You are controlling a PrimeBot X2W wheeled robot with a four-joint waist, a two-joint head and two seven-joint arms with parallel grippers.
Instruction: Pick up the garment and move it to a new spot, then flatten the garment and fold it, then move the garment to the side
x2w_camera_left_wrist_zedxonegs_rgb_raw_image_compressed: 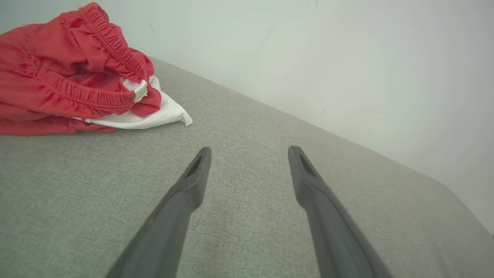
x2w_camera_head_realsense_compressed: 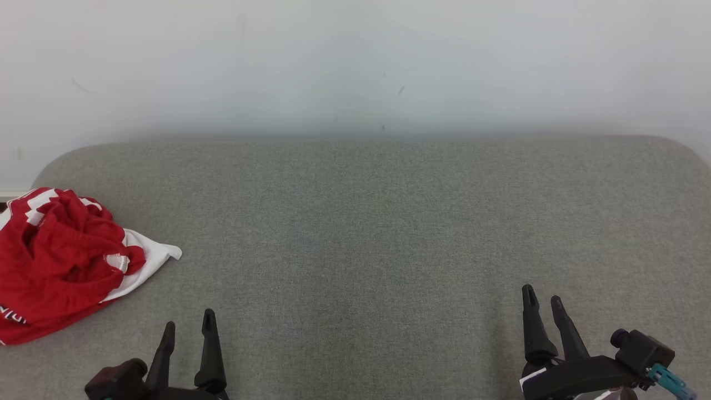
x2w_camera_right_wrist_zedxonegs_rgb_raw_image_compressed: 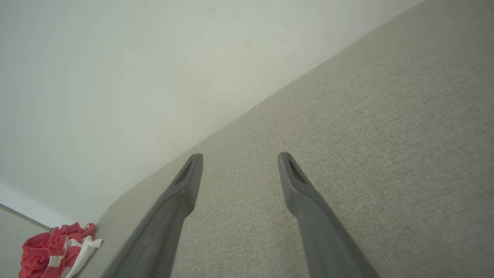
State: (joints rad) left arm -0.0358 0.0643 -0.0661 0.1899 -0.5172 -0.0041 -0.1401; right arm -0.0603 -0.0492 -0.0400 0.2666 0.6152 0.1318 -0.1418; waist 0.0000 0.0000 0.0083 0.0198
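We log the garment point(x2w_camera_head_realsense_compressed: 61, 261) crumpled at the left edge of the pad point(x2w_camera_head_realsense_compressed: 355, 233), white corner pointing right; long axis unclear, white lettering unreadable. Left claw point(x2w_camera_head_realsense_compressed: 189, 320) and right claw point(x2w_camera_head_realsense_compressed: 542, 295) spread wide, empty.

A pale, plain wall point(x2w_camera_head_realsense_compressed: 355, 61) is standing directly behind the desk point(x2w_camera_head_realsense_compressed: 389, 222), carrying a few faint dark marks and scuffs. The desk is lying wide under a grey woven fabric, its far corners rounding off against the wall. Soft, even light is falling across everything, leaving only a dim shadow running along the line where fabric is meeting wall.
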